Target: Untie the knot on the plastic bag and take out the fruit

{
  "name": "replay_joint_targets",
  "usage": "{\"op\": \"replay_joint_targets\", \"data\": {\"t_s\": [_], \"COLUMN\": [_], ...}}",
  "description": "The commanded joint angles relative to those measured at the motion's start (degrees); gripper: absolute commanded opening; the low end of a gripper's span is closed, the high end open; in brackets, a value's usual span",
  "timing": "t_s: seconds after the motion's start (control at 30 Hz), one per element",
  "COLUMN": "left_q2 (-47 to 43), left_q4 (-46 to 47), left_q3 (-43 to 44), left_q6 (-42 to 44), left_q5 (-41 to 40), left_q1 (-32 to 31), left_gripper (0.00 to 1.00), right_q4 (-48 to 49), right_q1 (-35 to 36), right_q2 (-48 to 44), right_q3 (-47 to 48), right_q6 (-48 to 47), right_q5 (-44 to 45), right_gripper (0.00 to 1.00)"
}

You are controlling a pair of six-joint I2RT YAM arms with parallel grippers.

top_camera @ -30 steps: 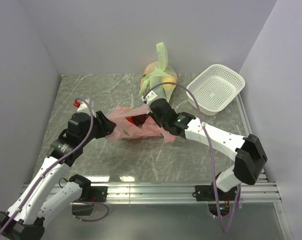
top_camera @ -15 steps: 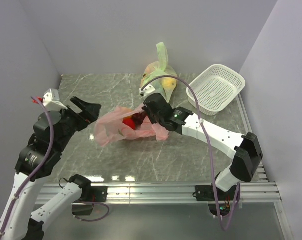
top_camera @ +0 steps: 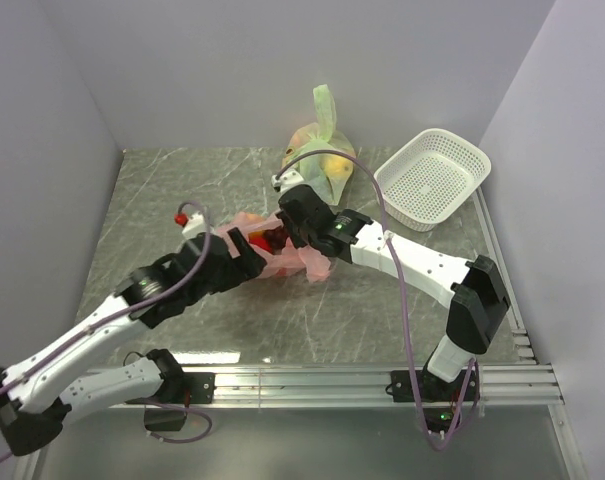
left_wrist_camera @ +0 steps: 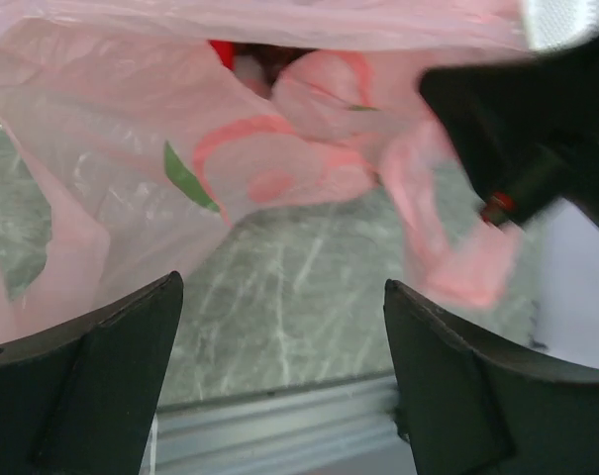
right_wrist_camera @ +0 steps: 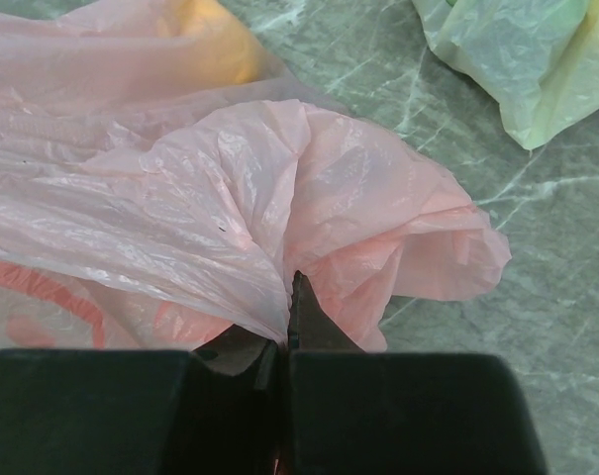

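Fruit [top_camera: 255,241] shows red through the pink plastic bag [top_camera: 307,262], which lies mid-way across the desk [top_camera: 162,190]. My right arm [top_camera: 422,265] stretches low across to it, right pincer [right_wrist_camera: 287,297] pressed together on a gather of film. My left arm [top_camera: 92,335] reaches in low, left pincer [left_wrist_camera: 279,376] spread wide just before the bag.

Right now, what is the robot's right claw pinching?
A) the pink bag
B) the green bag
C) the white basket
A: in the right wrist view, the right claw is shut on a bunched fold of the pink bag.
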Motion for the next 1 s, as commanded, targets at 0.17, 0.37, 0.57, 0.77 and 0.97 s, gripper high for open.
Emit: {"op": "replay_joint_targets", "data": {"t_s": [0.17, 0.37, 0.57, 0.77, 0.97], "left_q2": [5.1, 9.9, 13.2, 15.6, 15.7], "left_q4": [9.0, 12.1, 18.0, 24.2, 26.2], "left_q3": [-5.2, -5.4, -8.2, -12.2, -14.7], "left_q6": [-7.3, -9.2, -10.8, -10.9, -8.1], "left_q5": [-16.7, -21.1, -21.0, -19.9, -17.5], "left_q1": [-1.3, -1.0, 0.4, 1.6, 1.9], "left_gripper": [0.95, 1.0, 0.97, 0.93, 0.46], "right_q4": [1.5, 2.9, 3.1, 3.4, 5.2], "right_q1": [2.1, 3.3, 4.2, 4.3, 1.7], "right_q2": [-1.9, -4.6, -7.0, -9.5, -10.7], "right_q3": [0.2, -3.9, -5.6, -7.2, -10.0], "right_q6": [1.5, 2.4, 2.4, 2.3, 1.6], "right_q5": [-0.6, -2.0, -2.1, -2.9, -2.4], "right_gripper": [0.0, 0.0, 0.0, 0.0, 0.0]}}
